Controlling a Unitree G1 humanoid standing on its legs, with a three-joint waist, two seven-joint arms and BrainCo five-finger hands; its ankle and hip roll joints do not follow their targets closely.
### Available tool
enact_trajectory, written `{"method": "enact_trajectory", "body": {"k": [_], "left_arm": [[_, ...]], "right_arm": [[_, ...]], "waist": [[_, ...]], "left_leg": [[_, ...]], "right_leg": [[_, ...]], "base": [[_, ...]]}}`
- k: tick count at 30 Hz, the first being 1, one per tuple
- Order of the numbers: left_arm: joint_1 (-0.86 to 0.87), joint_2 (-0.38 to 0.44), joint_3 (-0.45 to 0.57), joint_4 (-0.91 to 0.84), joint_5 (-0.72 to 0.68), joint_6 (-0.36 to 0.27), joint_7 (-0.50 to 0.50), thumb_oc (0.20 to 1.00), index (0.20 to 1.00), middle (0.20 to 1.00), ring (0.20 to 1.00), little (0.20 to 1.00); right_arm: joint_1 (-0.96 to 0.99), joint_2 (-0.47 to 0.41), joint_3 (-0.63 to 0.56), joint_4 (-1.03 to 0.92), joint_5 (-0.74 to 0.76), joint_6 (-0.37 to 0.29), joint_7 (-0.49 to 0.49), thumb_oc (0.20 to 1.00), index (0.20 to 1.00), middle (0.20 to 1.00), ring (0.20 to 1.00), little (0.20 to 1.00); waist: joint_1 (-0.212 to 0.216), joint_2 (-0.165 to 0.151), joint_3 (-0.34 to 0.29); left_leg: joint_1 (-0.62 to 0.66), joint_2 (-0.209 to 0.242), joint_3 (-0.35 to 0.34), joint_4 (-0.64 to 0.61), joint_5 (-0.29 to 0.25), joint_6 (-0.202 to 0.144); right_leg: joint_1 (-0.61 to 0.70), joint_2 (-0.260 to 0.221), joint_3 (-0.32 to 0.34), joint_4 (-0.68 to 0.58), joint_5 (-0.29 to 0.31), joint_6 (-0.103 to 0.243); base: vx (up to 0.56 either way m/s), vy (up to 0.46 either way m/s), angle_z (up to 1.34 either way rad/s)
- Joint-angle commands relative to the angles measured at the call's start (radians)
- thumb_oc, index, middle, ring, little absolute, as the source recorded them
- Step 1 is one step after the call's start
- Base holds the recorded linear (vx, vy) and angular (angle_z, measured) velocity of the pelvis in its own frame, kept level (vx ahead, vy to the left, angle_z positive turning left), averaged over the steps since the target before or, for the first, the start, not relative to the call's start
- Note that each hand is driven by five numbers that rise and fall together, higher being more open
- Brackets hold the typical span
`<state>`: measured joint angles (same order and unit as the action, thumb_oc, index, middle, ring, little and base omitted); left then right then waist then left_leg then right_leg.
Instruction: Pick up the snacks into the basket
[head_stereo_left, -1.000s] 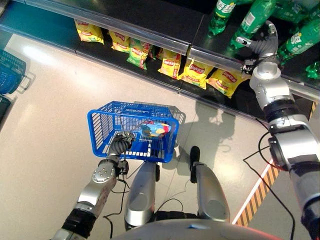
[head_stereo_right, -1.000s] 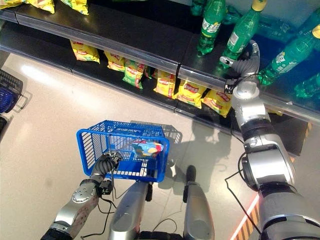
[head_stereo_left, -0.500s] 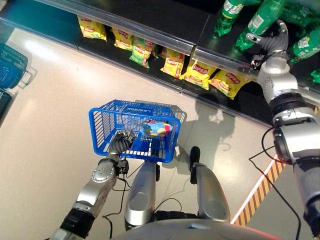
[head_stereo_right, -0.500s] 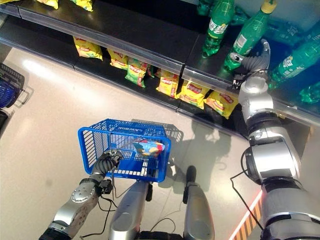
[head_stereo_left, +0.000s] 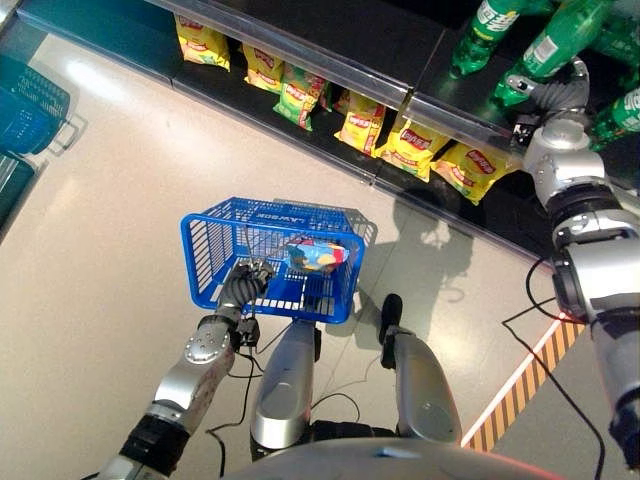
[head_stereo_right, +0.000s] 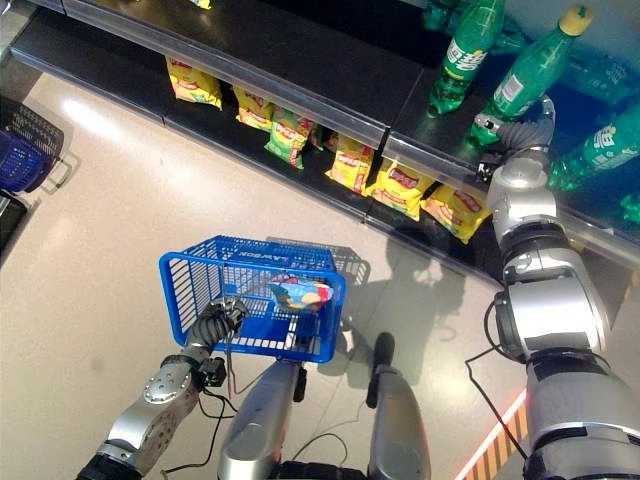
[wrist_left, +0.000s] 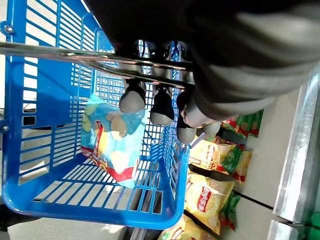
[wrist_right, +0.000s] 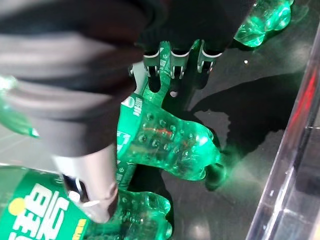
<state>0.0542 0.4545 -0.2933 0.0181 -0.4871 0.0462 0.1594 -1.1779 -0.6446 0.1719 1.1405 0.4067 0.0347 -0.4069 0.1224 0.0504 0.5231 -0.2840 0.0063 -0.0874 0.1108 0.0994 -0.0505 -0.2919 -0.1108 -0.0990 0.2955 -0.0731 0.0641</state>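
Two hands in use. My left hand (head_stereo_left: 243, 287) is clenched round the thin metal handle (wrist_left: 75, 57) of the blue basket (head_stereo_left: 205, 262), which hangs above the pale floor (head_stereo_left: 100, 200) in front of me. One snack bag (wrist_left: 112, 145), blue and yellow, lies inside the basket against its far wall.

My right hand (wrist_right: 172, 55) reaches up onto the dark upper shelf (head_stereo_right: 300, 50), fingers (wrist_right: 176, 64) spread open beside a green bottle (wrist_right: 167, 142); thumb beside the bottle's label. Further green bottles (head_stereo_right: 465, 55) stand on the same shelf, near the hand.

Below that shelf's edge, a row of yellow snack bags (head_stereo_left: 415, 145) with some green ones (head_stereo_left: 295, 97) sits on the lower shelf, well apart from the basket.
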Motion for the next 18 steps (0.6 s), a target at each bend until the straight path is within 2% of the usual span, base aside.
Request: {"method": "enact_trajectory", "body": {"k": [1,5,18], "left_arm": [[0.037,0.032,-0.017,-0.176,-0.014,-0.094,0.003,0.200,0.200,0.200,0.200,0.200],[0.035,0.034,-0.031,-0.186,-0.020,-0.096,-0.002,0.200,0.200,0.200,0.200,0.200],[0.032,0.041,-0.055,-0.198,-0.029,-0.099,-0.009,0.200,0.200,0.200,0.200,0.200]], "right_arm": [[-0.070,-0.065,0.053,0.020,0.036,-0.035,-0.010,1.000,1.000,1.000,1.000,1.000],[-0.084,-0.075,0.051,0.057,0.051,-0.035,-0.007,1.000,1.000,1.000,1.000,1.000],[-0.103,-0.131,0.034,0.097,0.085,-0.038,-0.008,1.000,1.000,1.000,1.000,1.000]], "waist": [[0.016,0.007,-0.092],[0.023,0.019,-0.095],[0.043,0.058,-0.116]], "left_leg": [[-0.004,-0.020,-0.045,0.049,-0.097,0.009],[0.000,-0.023,-0.063,0.034,-0.094,0.006],[0.014,-0.022,-0.129,-0.058,-0.033,-0.008]], "right_leg": [[-0.023,0.003,-0.016,-0.017,-0.012,0.031],[-0.022,0.001,-0.030,-0.008,-0.028,0.031],[-0.020,-0.013,-0.092,0.000,-0.055,0.020]], "base": [[0.02,-0.036,0.03],[0.03,-0.035,0.14],[0.02,-0.038,0.18]]}}
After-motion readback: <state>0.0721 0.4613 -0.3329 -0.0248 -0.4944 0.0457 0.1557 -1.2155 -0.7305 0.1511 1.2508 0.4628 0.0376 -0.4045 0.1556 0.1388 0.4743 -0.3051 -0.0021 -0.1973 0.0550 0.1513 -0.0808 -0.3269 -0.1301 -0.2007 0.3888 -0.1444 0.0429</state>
